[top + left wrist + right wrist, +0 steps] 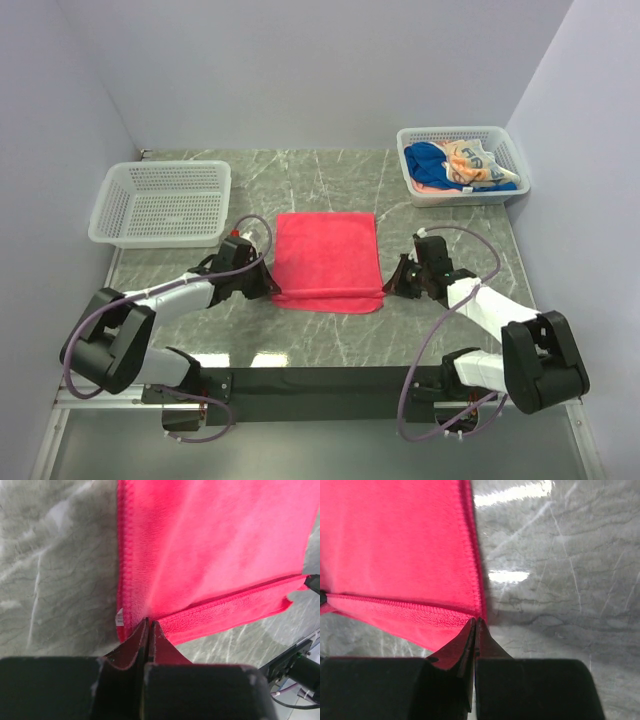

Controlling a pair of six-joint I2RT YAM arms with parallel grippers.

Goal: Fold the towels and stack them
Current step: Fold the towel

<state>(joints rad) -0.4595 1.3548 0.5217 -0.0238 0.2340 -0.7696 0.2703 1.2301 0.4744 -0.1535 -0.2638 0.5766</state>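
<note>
A pink-red towel [325, 260] lies spread flat in the middle of the marble table, with its near hem turned up into a narrow flap. My left gripper [272, 290] is shut on its near-left corner, and the left wrist view shows the towel [215, 545] running away from the closed tips [149, 621]. My right gripper [392, 288] is shut on the near-right corner, with the towel [395, 545] stretching left from the tips [476, 620]. More towels sit crumpled in the back-right basket: a deep blue one [430, 158] and a printed orange one [474, 160].
An empty white mesh basket [110, 215] stands at the back left. A second white mesh basket [455, 132] stands at the back right. Grey walls close in the table on three sides. A black rail [320, 380] holds the arm bases at the near edge.
</note>
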